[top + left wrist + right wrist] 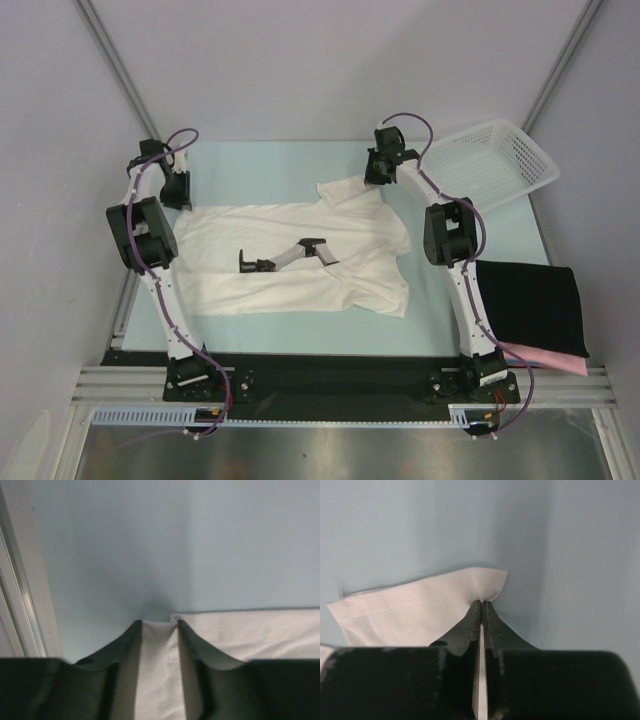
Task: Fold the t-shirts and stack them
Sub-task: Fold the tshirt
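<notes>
Spread white shirt [300,265], long axis running from 1 gripper to the other. Right gripper [481,602] closed tight on its sleeve edge. Left gripper [157,625] half open, hem between jaws, not yet pinched.

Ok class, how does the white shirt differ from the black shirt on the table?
The white shirt is spread open; the black shirt is folded into a rectangle. The white shirt lies on the table; the black shirt lies on a pink shirt. The right gripper pinches the white shirt; no gripper holds the black shirt. Both lie flat.
</notes>
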`<state>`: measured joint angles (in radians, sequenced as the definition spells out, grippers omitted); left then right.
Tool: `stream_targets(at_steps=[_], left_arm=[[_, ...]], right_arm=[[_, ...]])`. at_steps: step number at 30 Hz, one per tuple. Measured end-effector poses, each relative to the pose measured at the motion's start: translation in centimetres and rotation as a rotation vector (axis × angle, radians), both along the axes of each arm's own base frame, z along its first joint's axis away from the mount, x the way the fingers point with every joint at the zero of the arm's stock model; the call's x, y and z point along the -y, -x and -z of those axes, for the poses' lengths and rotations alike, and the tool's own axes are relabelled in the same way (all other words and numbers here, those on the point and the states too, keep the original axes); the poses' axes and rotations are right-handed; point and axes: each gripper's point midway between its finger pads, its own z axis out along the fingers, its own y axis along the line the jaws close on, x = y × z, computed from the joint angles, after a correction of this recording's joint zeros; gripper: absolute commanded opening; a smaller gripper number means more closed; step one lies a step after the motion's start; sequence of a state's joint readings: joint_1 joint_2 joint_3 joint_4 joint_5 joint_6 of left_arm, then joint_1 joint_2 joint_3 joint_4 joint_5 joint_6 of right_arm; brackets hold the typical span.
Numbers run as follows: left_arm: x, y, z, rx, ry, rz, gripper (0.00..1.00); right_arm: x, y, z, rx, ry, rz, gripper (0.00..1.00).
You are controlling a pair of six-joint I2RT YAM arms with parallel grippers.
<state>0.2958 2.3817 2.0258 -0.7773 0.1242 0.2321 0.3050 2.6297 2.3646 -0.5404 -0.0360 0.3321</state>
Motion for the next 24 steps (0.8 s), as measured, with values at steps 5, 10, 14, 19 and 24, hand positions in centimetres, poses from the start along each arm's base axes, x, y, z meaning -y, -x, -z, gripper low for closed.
stream_targets(at_steps=[5,10,14,19,24], left_arm=[[1.1,-0.1,0.0,0.009,0.055,0.029,0.0],[1.9,-0.1,-0.4,0.046,0.081,0.048,0.0],[2.4,0.9,-2.3,0.104,0.072,0.067,0.01],[2.9,3.2,-7.5,0.243,0.008,0.125,0.0],[3.2,6.4,-11.7,0.347,-0.073,0.203,0.0]], right_arm=[[-0.9,0.2,-0.2,-0.01,-0.059,-0.012,0.0],[-1.3,1.5,-1.7,-0.009,-0.087,-0.039,0.0],[-1.3,3.5,-6.1,0.042,-0.104,-0.064,0.0],[-1.5,8.9,-13.9,0.154,-0.122,-0.12,0.0],[-1.0,16.3,-18.1,0.225,-0.132,-0.159,0.0]])
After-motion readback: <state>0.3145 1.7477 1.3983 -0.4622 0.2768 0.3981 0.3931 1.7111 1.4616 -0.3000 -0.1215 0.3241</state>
